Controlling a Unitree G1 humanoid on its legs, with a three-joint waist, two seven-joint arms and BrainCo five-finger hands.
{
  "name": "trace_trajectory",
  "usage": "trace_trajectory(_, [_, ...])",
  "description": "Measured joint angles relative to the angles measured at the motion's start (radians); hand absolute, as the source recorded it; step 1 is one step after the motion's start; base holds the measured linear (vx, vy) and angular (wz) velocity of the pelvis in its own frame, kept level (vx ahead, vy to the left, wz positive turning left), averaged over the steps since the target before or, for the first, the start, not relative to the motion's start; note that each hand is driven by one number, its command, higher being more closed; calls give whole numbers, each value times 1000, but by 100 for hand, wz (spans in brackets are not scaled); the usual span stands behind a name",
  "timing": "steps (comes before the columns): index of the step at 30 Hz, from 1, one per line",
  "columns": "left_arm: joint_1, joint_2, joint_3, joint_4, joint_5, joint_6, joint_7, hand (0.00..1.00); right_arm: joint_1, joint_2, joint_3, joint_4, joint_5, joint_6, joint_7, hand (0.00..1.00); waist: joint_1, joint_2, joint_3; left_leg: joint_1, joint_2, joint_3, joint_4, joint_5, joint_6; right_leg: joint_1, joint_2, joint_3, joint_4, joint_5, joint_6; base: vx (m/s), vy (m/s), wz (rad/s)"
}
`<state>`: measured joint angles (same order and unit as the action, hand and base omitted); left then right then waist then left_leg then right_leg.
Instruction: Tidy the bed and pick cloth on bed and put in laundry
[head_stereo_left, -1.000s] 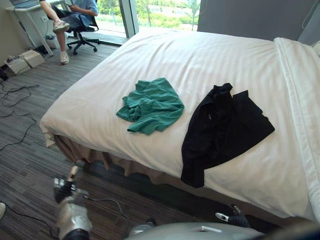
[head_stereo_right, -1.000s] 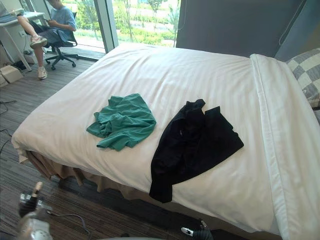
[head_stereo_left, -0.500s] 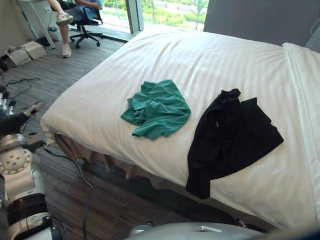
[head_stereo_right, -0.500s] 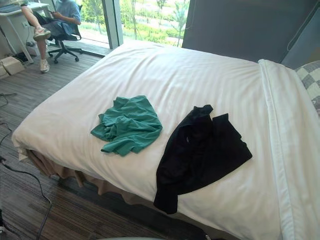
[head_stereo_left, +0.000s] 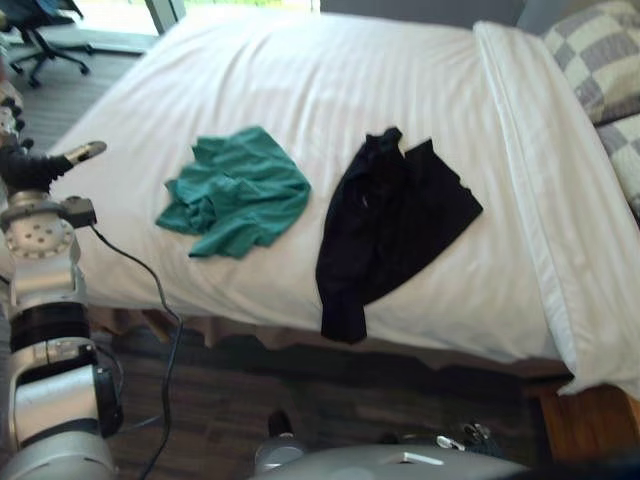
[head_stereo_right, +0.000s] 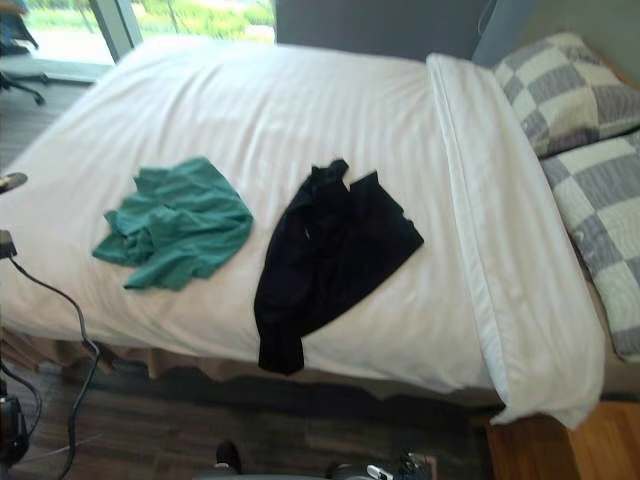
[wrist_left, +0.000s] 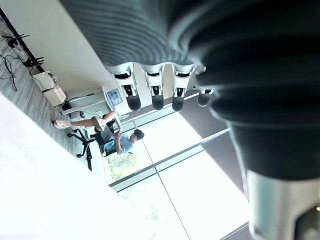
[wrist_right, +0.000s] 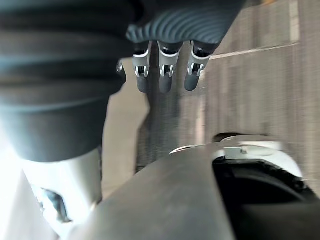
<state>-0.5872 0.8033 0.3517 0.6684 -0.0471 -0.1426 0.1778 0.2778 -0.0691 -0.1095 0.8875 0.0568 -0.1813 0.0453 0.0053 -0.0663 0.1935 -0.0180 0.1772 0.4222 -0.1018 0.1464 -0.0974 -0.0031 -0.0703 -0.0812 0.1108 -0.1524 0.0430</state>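
Observation:
A crumpled green cloth lies on the left part of the white bed. To its right a black cloth is spread out, one end reaching the bed's near edge. My left hand is raised at the bed's left side, apart from the green cloth. In the left wrist view its fingers are straight and hold nothing. My right hand hangs low over the floor, fingers straight and empty.
Checked pillows lie at the head of the bed on the right, beside a folded-back white duvet edge. A person sits on an office chair by the window. Dark carpet runs along the bed's near side.
The camera has swung to the right, bringing the pillows into view. My left arm has risen from about the height of the bed top to well above it. The cloths have not moved.

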Motion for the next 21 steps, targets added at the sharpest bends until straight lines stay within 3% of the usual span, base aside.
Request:
trace_trajectory(1, [-23, 0, -11, 18, 3, 12, 3, 0, -14, -2, 0, -6, 11, -2, 0, 0, -3, 8, 32, -23, 10, 1, -3, 11, -1, -32, 9, 4, 7, 0, -5, -268, -51, -7])
trace_trajectory(9, [-206, 1, -117, 30, 142, 121, 41, 0, -53, -10, 0, -50, 58, -10, 4, 0, -16, -3, 148, -149, 23, 14, 2, 76, 26, -182, 30, 37, 46, 56, -2, -94, -21, -4])
trace_trajectory(15, [-300, -15, -157, 20, 196, 191, 112, 0, -58, -9, 0, -117, 60, -17, 12, 0, -30, -6, 209, -193, 19, 41, 3, 84, 29, -250, 23, 60, 73, 58, 0, 28, 1, -8])
trace_trajectory(21, [-414, -32, -196, 8, 231, 259, 137, 0, -72, -10, 0, -163, 100, -46, 16, 0, -44, -8, 234, -251, 18, 66, 3, 83, 32, -338, 16, 72, 114, 53, 1, 8, -2, -6])
